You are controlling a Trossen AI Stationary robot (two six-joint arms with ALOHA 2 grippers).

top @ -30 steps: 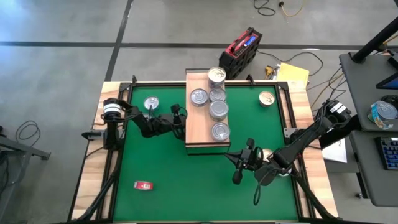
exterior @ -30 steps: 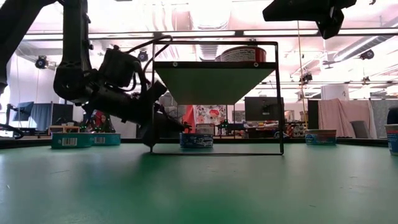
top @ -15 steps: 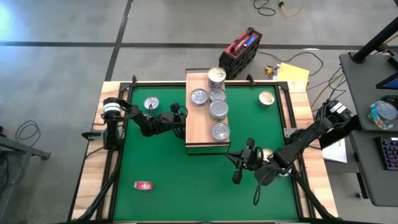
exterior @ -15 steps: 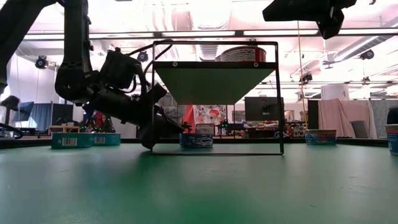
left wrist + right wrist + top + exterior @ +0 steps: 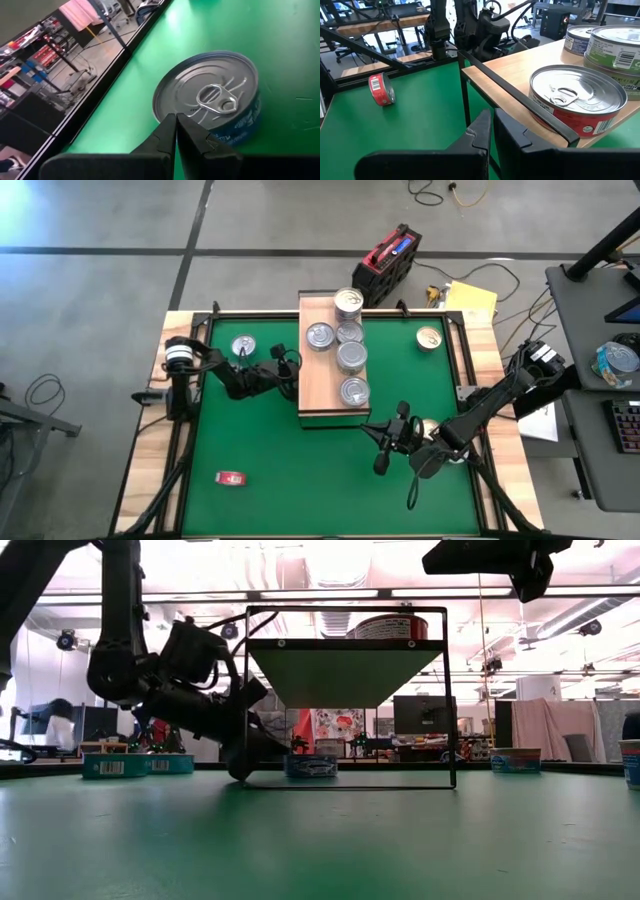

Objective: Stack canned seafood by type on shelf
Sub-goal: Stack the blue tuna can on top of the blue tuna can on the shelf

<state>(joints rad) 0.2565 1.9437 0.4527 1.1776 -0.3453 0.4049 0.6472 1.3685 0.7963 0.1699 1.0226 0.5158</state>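
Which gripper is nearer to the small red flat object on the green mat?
Left. The left gripper, shut, is under the shelf's left edge, slightly closer to the small red flat object. The right gripper, shut, hovers at the shelf's front right corner, farther across the mat.

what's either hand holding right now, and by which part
Nothing. The left hand is shut and empty, its tips at the rim of a blue-sided can under the shelf. The right hand is shut and empty too.
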